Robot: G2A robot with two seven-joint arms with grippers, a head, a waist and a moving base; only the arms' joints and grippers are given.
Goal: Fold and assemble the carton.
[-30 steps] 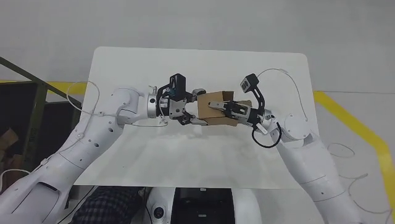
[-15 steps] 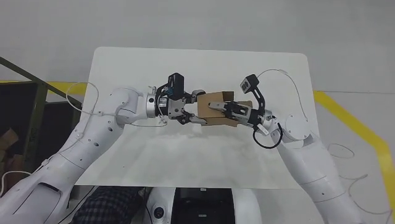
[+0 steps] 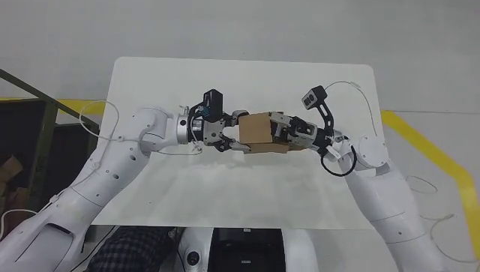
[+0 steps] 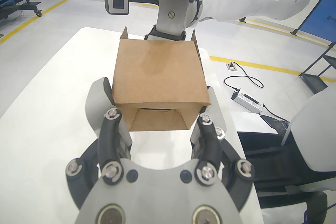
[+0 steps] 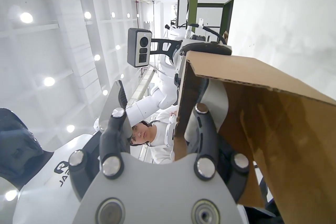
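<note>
Now the brown carton (image 3: 257, 130) hangs over the middle of the white worktop (image 3: 225, 189), held between the two claws, and it seems lifted a little off the surface. The left claw (image 3: 231, 136) is at one end of the carton. Its two fingers (image 4: 97, 99) are spread wide and press against both outer sides of this end, so it has hold of the carton. This end shows a dark opening with a flap bent inward below it. The right claw (image 3: 283, 131) is at the opposite end and stands parted without clamping anything. One finger (image 5: 116, 101) is outside the carton, clearly apart from the wall, and the other finger (image 5: 214, 99) reaches inside it. At that far end two small flaps (image 4: 123, 33) stand up at the corners. From the left wrist view the carton covers only one fingertip of the right claw. From the right wrist view the carton wall hides the tip of the inner finger, and the picture edge cuts the carton off. I cannot make out the inside of the carton, because it is too dark.
</note>
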